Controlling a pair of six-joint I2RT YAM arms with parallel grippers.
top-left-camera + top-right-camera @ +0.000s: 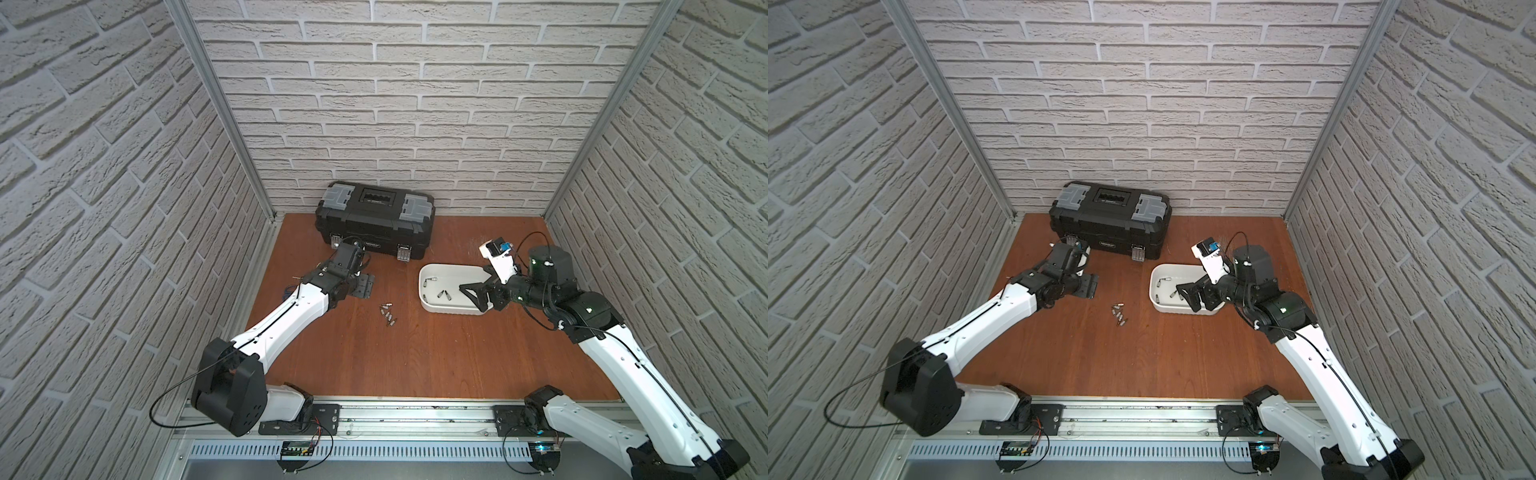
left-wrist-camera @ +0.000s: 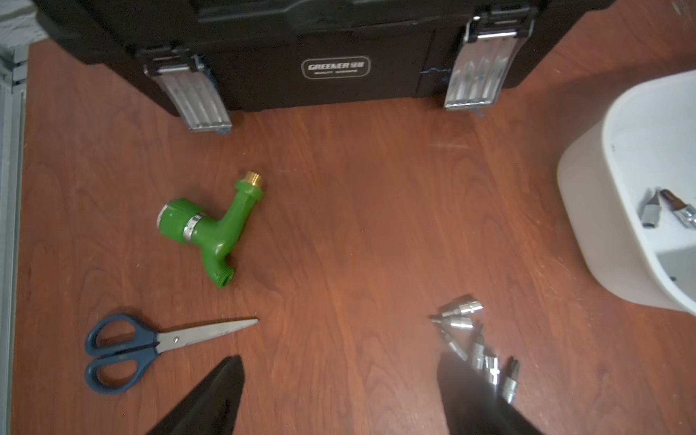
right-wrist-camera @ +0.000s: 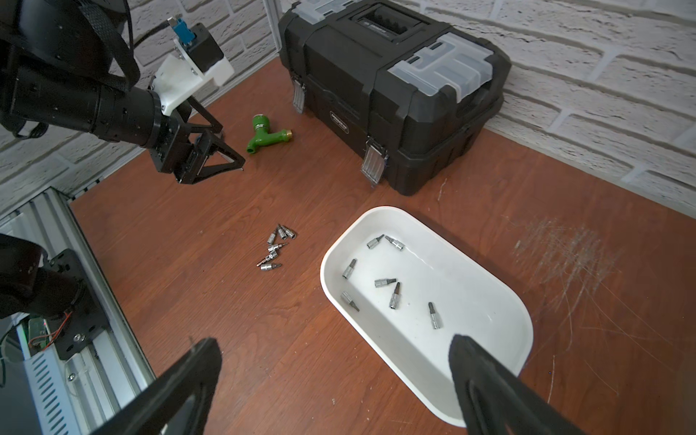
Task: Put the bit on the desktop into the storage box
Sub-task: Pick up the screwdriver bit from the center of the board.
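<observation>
Table (image 1: 415, 353) is a flat reddish-brown wood-grain board with a pale scuffed patch (image 3: 565, 256) beside the storage box (image 1: 449, 308), a shallow glossy white plastic tub with rounded corners and a rolled rim. Seven bits (image 3: 394, 295) lie scattered on its floor: short silver metal pieces, thick socket end, thin darker tip. More of the same, the loose bits (image 1: 387, 314), sit in a tight cluster on the bare table between the box and the left arm (image 1: 291, 316), apart from the box. A black plastic toolbox (image 1: 374, 224) with grey lid compartments and metal latches stands against the back wall. A green plastic tap (image 2: 211, 226) with a brass thread and blue-handled scissors (image 2: 150, 346) lie flat near it. Left arm stretches forward and low; left jaws spread wide with nothing between them, black tapered fingertips (image 2: 218, 395) above the table, beyond and left of the cluster. Right arm (image 1: 623, 365) folds inward; right jaws released wide, empty, hanging over the box's end nearest that arm.
</observation>
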